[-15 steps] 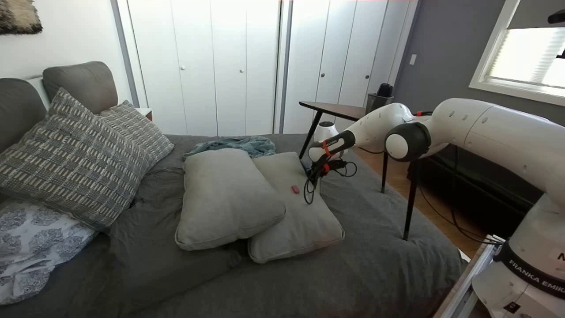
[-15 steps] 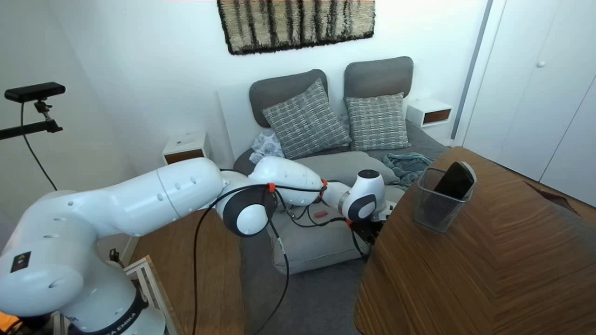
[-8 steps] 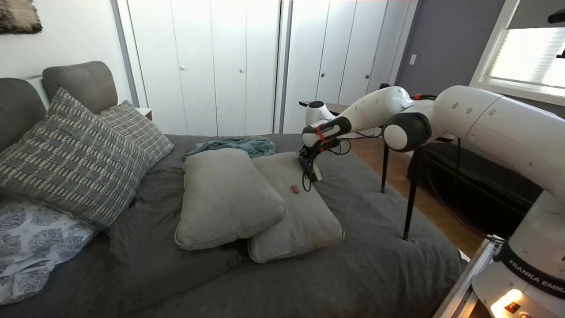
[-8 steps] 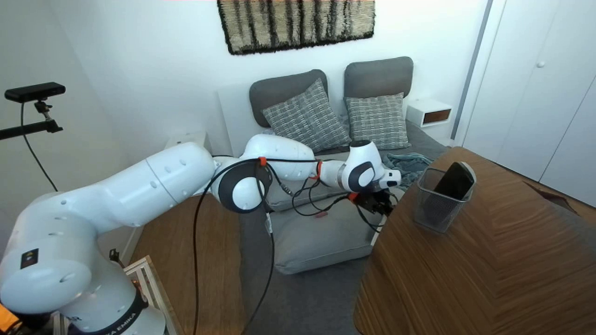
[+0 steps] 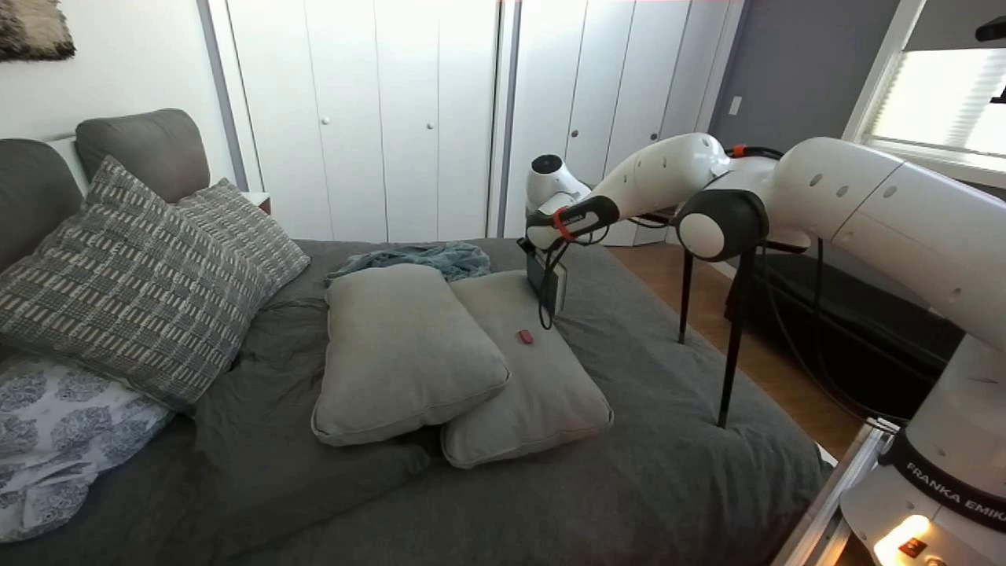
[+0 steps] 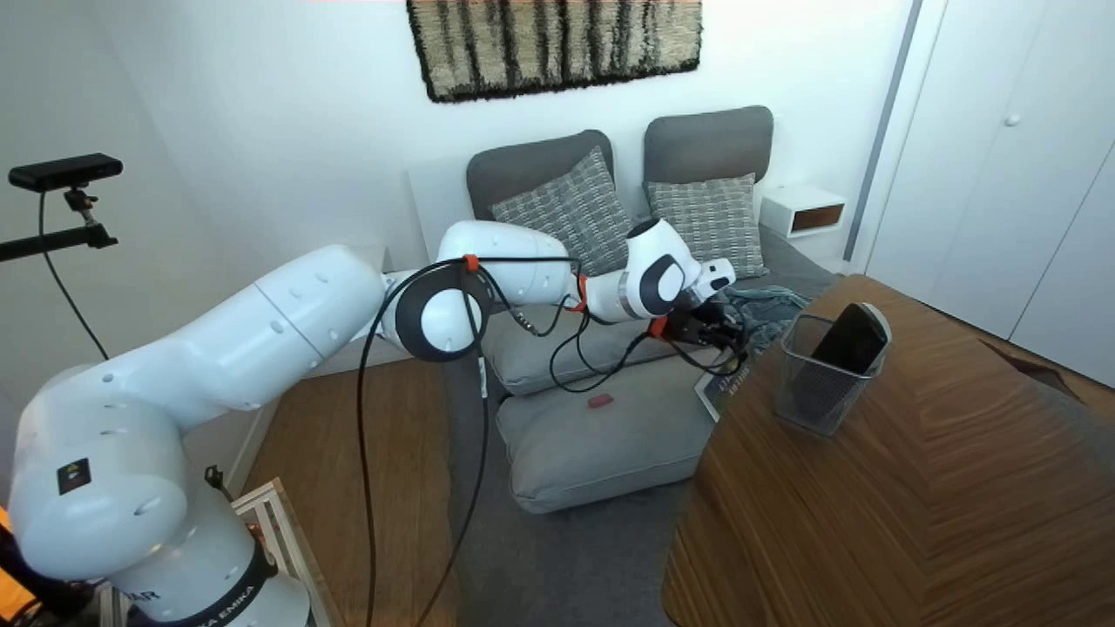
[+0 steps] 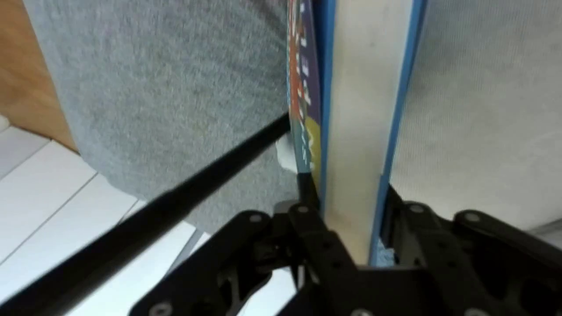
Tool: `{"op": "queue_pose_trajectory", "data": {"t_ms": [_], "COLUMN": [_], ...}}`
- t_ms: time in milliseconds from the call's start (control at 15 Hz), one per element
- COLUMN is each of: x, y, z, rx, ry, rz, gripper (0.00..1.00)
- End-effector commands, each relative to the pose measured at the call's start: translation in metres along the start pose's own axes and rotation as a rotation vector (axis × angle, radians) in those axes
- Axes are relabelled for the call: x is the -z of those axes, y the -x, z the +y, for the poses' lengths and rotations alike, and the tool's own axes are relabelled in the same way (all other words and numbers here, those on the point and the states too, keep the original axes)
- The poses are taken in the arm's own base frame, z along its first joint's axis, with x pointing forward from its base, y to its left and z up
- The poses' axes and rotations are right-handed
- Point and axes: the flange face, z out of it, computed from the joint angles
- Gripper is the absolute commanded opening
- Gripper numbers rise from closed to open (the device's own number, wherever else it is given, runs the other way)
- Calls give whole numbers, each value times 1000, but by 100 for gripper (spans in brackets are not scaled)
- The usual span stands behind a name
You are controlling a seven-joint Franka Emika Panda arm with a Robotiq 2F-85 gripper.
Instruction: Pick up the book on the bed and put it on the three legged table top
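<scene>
Over the bed (image 5: 652,464), at the edge of a pillow (image 5: 542,393), the gripper (image 7: 349,197) pinches the book (image 7: 369,96), its long side seemingly running out from the grip. It looks lower than the nearby table (image 6: 871,540), so it should rise past that rim, then cross, steering wide of the wire basket (image 6: 814,396).

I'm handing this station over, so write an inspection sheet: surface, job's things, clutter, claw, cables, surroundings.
Surface: bed, dark grey cover, rumpled.
Job's things: book, in the claw; wooden table, book not yet on it.
Clutter: red item on a plain pillow; teal cloth; dark object in mesh basket on the table.
Claw: closed on the book; clearance above the bed unclear.
Cables: black cables trail along the arm, looping near the claw.
Surroundings: closet doors, striped wall hanging.
</scene>
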Motion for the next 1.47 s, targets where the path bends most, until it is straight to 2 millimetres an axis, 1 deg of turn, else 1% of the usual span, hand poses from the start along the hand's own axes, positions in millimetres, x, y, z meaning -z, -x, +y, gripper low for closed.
{"op": "queue_pose_trajectory", "data": {"t_ms": [0,133,267,333,467,533,600,667,733,867,933,1000,1067,1200,1400], "x": [72,104,129,134,141,141,134,133,131,125,124,122,126,140,167], "y": [-41,-55,-62,-61,-58,-56,-54,-52,-49,-46,-46,-45,-46,-50,-59], "z": [-26,-52,-79,-94,-115,-123,-125,-131,-135,-134,-132,-135,-140,-151,-166], "rx": [126,210,295,336,415,447,382,388,387,385,383,416,449,525,612], "ry": [63,108,146,170,219,244,167,167,156,153,154,177,200,263,322], "rz": [133,168,206,221,248,267,236,235,230,221,219,228,239,257,292], "gripper": [10,10,10,10,10,10,10,35,35,35,10,10,10,10,10]}}
